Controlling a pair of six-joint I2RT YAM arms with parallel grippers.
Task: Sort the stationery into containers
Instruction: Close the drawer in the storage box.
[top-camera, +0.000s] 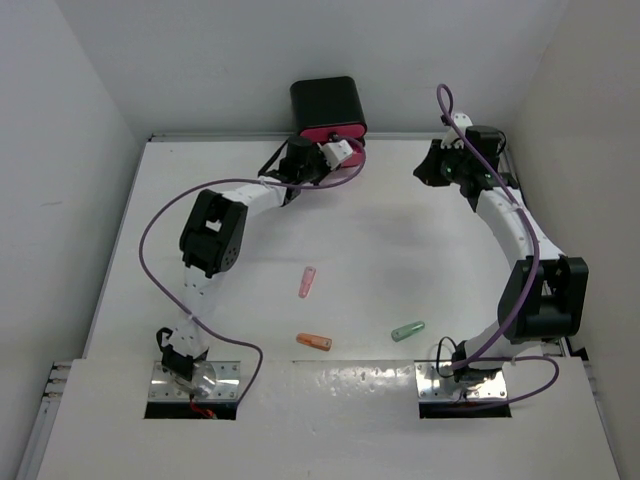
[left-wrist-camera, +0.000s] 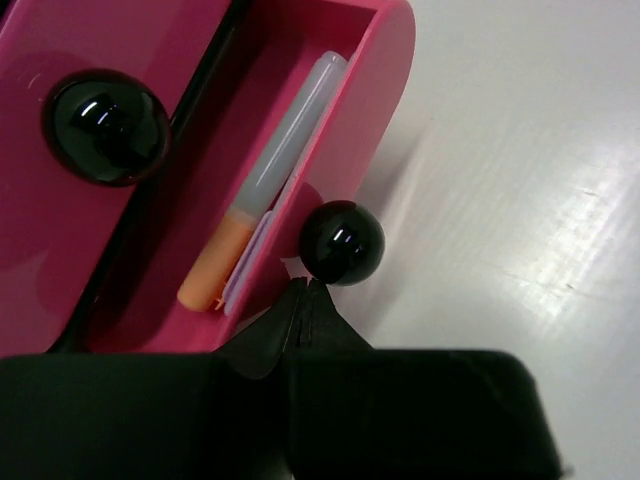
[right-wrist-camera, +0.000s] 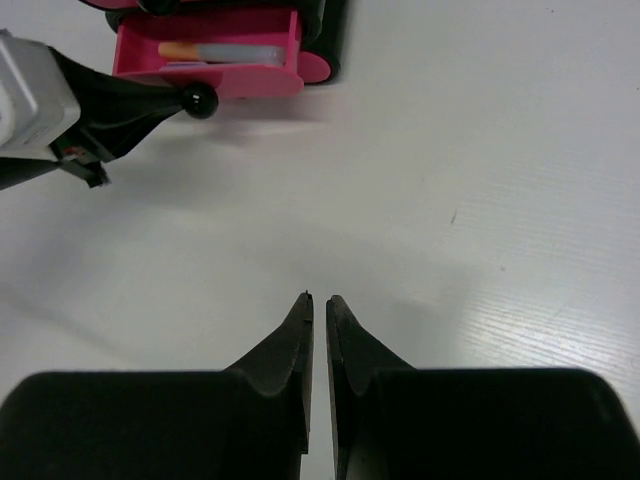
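Pressing closed left jaws on the round knob (left-wrist-camera: 342, 243), you may slip off and skew the drawer (left-wrist-camera: 392, 70); right jaws nearly closed, empty.

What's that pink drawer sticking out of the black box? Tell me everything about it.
The pink drawer looks like glossy plastic, with a rounded front and a black ball knob. It is pulled out of the black box. An orange-white stick lies inside. The left gripper touches the knob with its tips.
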